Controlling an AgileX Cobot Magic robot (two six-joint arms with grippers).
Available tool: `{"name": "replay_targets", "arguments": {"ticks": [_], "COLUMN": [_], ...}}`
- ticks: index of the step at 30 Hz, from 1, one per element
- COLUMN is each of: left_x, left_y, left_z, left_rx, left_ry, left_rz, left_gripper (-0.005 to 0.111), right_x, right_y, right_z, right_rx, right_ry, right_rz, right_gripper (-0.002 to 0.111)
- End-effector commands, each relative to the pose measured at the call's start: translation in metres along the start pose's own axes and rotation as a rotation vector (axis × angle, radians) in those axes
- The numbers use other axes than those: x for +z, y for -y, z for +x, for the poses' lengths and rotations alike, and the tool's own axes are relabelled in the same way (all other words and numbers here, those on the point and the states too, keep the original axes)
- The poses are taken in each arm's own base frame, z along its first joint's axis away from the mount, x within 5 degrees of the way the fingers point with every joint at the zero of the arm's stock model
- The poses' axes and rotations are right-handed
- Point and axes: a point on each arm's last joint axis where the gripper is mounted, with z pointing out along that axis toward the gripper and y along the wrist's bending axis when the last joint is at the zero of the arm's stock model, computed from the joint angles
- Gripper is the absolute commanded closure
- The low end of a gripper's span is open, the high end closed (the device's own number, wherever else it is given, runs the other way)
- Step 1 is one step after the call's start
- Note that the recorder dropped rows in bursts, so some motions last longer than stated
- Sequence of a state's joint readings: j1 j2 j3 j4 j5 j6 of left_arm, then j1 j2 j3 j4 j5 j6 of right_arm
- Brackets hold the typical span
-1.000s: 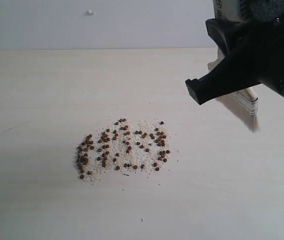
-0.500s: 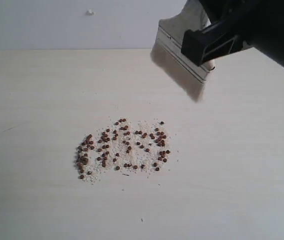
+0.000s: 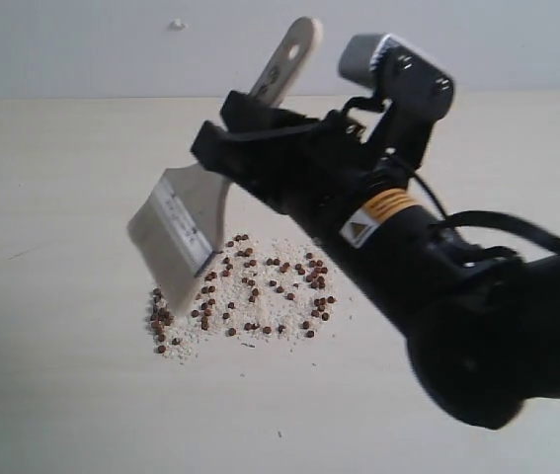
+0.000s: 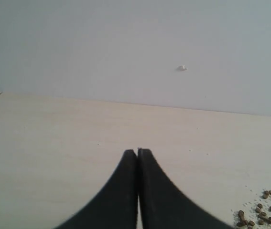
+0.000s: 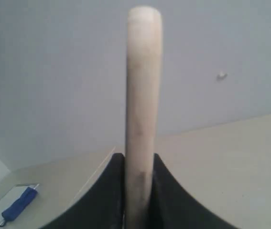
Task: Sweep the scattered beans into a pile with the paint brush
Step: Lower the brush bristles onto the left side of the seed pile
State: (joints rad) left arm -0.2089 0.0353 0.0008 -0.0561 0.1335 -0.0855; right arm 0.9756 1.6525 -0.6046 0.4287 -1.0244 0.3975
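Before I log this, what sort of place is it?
Probably a robot test bench: a pale wood-grain tabletop against a grey wall, with scattered beans and a paint brush in the right gripper.

Pale wood table [image 3: 62,415], grey wall [image 3: 82,49]

The wide flat paint brush [image 3: 193,207] has a pale whitewashed wooden handle, a silver metal ferrule with small dark print, and off-white bristles. At and beside its bristle tips, the tiny round beans [image 3: 260,291] are reddish-brown, speckled over fine pale beige crumbs [image 3: 284,252]. On the handle, the right gripper [image 3: 228,126] is matt black; the black arm [image 3: 428,286] behind it bears a yellow-orange label [image 3: 373,217] with dark marks. Beneath the brush, the tabletop [image 3: 62,395] is pale cream wood with faint grain. Behind the handle's end, the wall [image 3: 82,49] is plain pale grey.
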Motion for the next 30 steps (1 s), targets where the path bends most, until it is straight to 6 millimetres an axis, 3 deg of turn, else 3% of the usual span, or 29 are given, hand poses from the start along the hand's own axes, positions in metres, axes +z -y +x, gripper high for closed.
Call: {"name": "replay_targets", "arguments": {"ticks": [1,6,12,20,30], "left_x": [-0.001,-0.001,-0.001,-0.001,-0.001], "left_y": [0.0,0.0,0.0,0.0,0.0], "left_z": [-0.001,-0.001,-0.001,-0.001,-0.001], "left_rx": [-0.004,-0.004,-0.004,-0.004,-0.004], "left_ry": [0.008,0.008,0.008,0.008,0.008], "left_rz": [0.001,0.001,0.001,0.001,0.001], "left_gripper": [0.107,0.107,0.107,0.107,0.107], "right_x": [0.029,0.052,0.061,0.064,0.064], "right_y": [-0.005,-0.004,-0.003,-0.003,0.001], "right_z": [0.029,0.056,0.08,0.082,0.084], "right_rx": [0.049,0.052,0.059,-0.062,-0.047], "right_ry": [0.0,-0.04,-0.112,-0.125,-0.13], "right_rz": [-0.014,-0.003,0.11,0.156,0.19], "right_gripper": [0.108,0.108,0.108,0.108,0.108]}}
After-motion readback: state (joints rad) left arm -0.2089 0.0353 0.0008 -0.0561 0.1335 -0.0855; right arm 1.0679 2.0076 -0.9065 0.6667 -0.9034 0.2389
